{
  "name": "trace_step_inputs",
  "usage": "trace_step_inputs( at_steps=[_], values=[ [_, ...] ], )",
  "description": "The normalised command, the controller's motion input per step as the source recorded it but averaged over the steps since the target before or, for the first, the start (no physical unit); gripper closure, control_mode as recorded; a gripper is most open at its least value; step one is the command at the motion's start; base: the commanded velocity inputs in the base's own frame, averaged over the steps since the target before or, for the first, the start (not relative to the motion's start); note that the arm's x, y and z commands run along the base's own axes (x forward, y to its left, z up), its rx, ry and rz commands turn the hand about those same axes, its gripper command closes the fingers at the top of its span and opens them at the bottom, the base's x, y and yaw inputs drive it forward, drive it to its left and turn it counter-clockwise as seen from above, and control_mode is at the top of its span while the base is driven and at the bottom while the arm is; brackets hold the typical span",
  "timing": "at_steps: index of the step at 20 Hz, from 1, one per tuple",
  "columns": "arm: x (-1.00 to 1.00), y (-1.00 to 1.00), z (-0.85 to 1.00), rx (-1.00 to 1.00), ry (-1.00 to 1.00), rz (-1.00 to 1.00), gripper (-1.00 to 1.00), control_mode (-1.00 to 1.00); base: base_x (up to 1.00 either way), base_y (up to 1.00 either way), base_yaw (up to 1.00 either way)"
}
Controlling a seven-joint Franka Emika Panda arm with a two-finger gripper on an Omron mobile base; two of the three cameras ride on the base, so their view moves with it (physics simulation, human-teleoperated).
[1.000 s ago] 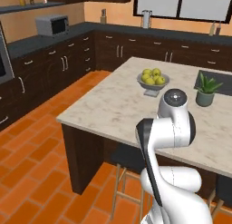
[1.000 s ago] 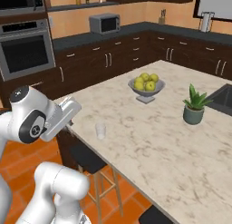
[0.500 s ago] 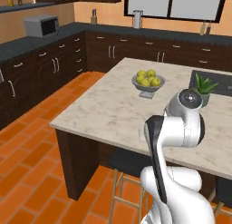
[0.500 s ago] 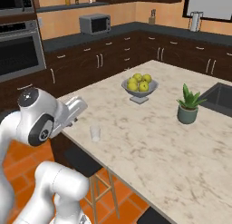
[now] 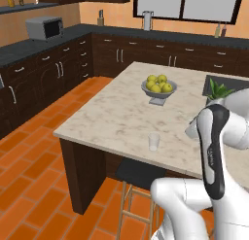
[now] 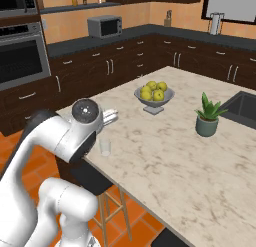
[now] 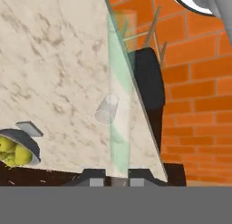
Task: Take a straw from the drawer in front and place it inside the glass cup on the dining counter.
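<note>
My gripper [image 7: 119, 177] is shut on a pale green see-through straw [image 7: 118, 91] that runs up the middle of the hand view. The glass cup [image 7: 107, 110] stands upright near the edge of the dining counter [image 7: 54, 60], just beside the straw's line. In the base views the glass cup [image 5: 154, 141] [image 6: 105, 147] stands by the near edge of the dining counter [image 5: 116, 122] [image 6: 165, 156]. My hand [image 6: 110, 115] hovers a little above and behind it, at the counter's edge. I cannot tell which of the dark cabinet fronts is the drawer.
A grey bowl of yellow-green fruit [image 5: 158, 87] [image 6: 154, 95] sits mid-counter, and a potted plant [image 6: 207, 116] stands beside a sink [image 6: 245, 106]. A dark stool [image 5: 138, 173] [image 7: 147, 82] is tucked under the counter's near edge. The floor is orange brick.
The whole picture has shifted, so the base has driven: the counter and cup now sit closer. My hand has come nearer to the cup. The jaws stay shut on the straw.
</note>
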Motion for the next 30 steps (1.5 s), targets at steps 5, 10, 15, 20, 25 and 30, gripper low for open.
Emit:
trace_step_inputs(
  at_steps=[5,10,15,20,25,30],
  values=[
    [0.14,0.14,0.11,0.50,0.00,0.06,1.00,-1.00,0.00,0.00,0.00],
    [0.00,0.00,0.11,0.55,0.05,0.07,1.00,-1.00,0.00,0.00,0.00],
    [0.08,0.01,0.07,0.56,0.04,0.09,1.00,-1.00,0.00,0.00,0.00],
    [0.35,0.23,0.05,0.49,0.05,0.08,1.00,-1.00,0.00,0.00,0.00],
    [0.39,0.39,0.02,0.17,-0.14,0.00,1.00,-1.00,0.00,0.00,0.00],
    [0.18,0.03,-0.13,-0.09,-0.39,0.00,1.00,-1.00,0.00,0.00,0.00]
  ],
)
